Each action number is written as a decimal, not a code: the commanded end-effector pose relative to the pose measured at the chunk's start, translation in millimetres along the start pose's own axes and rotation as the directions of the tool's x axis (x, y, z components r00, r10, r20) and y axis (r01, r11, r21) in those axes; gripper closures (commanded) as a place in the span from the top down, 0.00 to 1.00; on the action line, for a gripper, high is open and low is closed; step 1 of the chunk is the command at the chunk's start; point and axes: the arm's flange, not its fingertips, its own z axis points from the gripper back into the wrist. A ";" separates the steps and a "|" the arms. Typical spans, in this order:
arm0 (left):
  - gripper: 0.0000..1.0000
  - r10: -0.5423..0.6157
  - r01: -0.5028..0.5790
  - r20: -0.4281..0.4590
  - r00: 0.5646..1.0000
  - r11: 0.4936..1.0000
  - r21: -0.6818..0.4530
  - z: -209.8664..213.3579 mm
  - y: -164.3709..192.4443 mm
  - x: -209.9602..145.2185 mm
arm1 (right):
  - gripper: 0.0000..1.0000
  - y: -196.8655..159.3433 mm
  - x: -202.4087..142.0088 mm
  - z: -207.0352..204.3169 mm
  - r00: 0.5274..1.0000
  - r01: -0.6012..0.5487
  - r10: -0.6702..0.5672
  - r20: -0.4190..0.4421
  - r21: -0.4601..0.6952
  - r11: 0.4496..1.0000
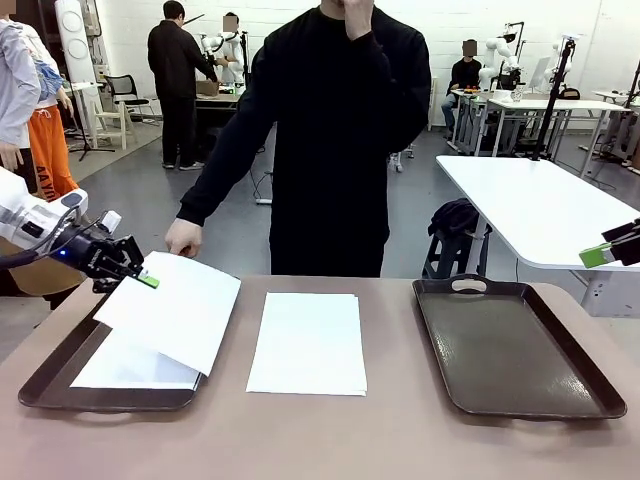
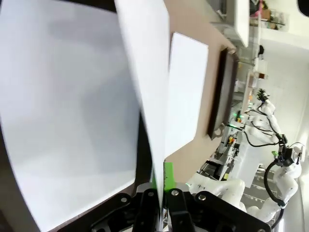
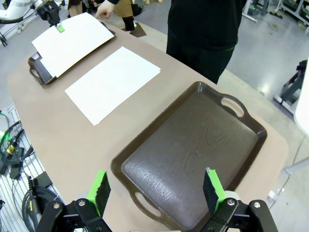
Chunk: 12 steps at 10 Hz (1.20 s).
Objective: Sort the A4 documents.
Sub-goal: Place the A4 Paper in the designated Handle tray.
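My left gripper (image 1: 143,277) is shut on the middle of an edge of one white A4 sheet (image 1: 178,310), holding it tilted over the left brown tray (image 1: 45,388). Another sheet (image 1: 125,368) lies flat in that tray. In the left wrist view the fingers (image 2: 153,191) pinch the held sheet (image 2: 145,67) edge-on. A small stack of A4 sheets (image 1: 308,342) lies on the table's middle. My right gripper (image 3: 155,187) hangs open, with nothing in it, above the empty right tray (image 3: 193,150); it shows at the front view's right edge (image 1: 605,252).
A person in black stands at the far side, one hand (image 1: 183,238) in the air by the far edge of the held sheet. The right tray (image 1: 520,345) has handle cut-outs at both ends. A white table (image 1: 540,205) stands behind on the right.
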 end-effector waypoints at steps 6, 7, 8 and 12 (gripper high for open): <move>0.01 0.049 -0.049 0.000 0.999 0.990 0.130 0.0 32.4 9.3 | 1.00 -0.2 -0.3 -1.8 1.000 0.000 0.000 0.002 0.010 1.000; 0.01 0.049 -0.051 0.015 0.999 0.988 0.143 4.0 35.4 9.5 | 1.00 -0.2 -0.3 -1.8 1.000 0.000 0.000 0.002 0.010 1.000; 0.01 0.043 -0.047 0.026 0.999 0.984 0.172 4.2 37.1 9.5 | 1.00 -0.2 -0.3 -1.8 1.000 0.000 0.000 0.002 0.010 1.000; 0.01 0.035 -0.031 -0.013 0.999 0.973 0.230 -3.6 38.8 20.0 | 1.00 -0.2 -0.3 -1.8 1.000 0.000 0.000 0.002 0.010 1.000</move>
